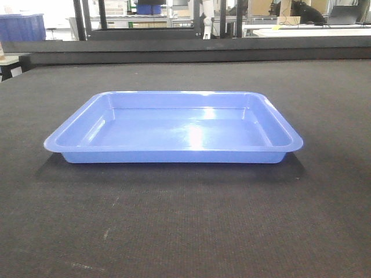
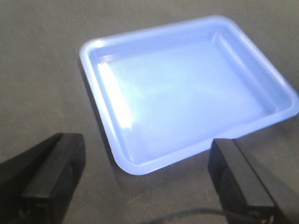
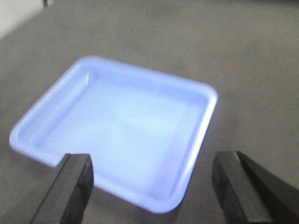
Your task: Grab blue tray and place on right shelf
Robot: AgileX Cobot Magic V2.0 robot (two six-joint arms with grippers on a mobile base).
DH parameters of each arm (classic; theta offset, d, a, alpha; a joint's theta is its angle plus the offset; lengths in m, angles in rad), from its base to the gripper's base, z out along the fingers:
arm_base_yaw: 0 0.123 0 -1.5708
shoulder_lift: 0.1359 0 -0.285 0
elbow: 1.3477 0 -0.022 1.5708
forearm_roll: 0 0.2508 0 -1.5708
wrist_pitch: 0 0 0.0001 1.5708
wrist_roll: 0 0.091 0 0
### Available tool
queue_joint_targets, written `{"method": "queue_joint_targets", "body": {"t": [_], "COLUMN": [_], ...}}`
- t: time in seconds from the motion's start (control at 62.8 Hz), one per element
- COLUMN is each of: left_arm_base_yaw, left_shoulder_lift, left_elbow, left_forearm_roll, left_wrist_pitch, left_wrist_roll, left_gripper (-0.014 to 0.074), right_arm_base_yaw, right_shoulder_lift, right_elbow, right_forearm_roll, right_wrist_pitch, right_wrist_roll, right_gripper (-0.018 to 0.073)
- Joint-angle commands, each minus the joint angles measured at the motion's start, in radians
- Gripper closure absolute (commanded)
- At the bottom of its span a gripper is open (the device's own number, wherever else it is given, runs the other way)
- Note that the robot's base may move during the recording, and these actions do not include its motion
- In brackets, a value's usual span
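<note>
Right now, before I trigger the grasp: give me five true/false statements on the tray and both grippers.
1. The blue tray is empty. True.
2. The left gripper is shut on the tray's rim. False: its jaws stand wide apart and hold nothing.
3. The right gripper is open. True.
4. The tray already rests on a steel shelf. False: it lies flat, rim up, on the dark table.
5. Dark-blue bins stand in the background, beyond the table's far edge. True.
</note>
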Motion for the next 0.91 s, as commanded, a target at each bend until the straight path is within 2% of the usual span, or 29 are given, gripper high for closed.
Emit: {"method": "queue_joint_targets", "body": {"t": [0.0,0.111,0.159,0.35,0.478,0.7,0.891], "left_arm_base_yaw": [-0.008,-0.008,-0.008,-0.008,-0.008,-0.002,0.008], "left_shoulder_lift": [0.085,0.238,0.291,0.479,0.581,0.728,0.806], "left_elbow": [-0.111,-0.225,-0.261,-0.404,-0.509,-0.67,-0.697], "left_forearm_roll": [-0.018,-0.016,0.004,0.193,0.237,0.241,0.25], "left_wrist_pitch": [0.019,0.078,0.082,0.169,0.258,0.335,0.345], "left_wrist_roll": [-0.005,-0.02,-0.051,-0.219,-0.278,-0.323,-0.329], "left_gripper": [0.0148,0.0148,0.015,0.0153,0.0153,0.0153,0.0153], "right_arm_base_yaw": [0.003,0.003,0.003,0.003,0.003,-0.041,-0.078], "right_shoulder_lift": [0.095,0.242,0.297,0.472,0.543,0.643,0.718], "right_elbow": [-0.134,-0.247,-0.289,-0.423,-0.468,-0.479,-0.479], "right_forearm_roll": [-0.001,-0.017,-0.034,-0.225,-0.296,-0.277,-0.225], "right_wrist_pitch": [0.04,0.146,0.179,0.261,0.263,0.226,0.221], "right_wrist_roll": [-0.004,0.004,0.034,0.206,0.287,0.339,0.339], "right_gripper": [-0.0062,-0.0062,-0.0051,-0.0018,-0.0018,-0.0018,-0.0018]}}
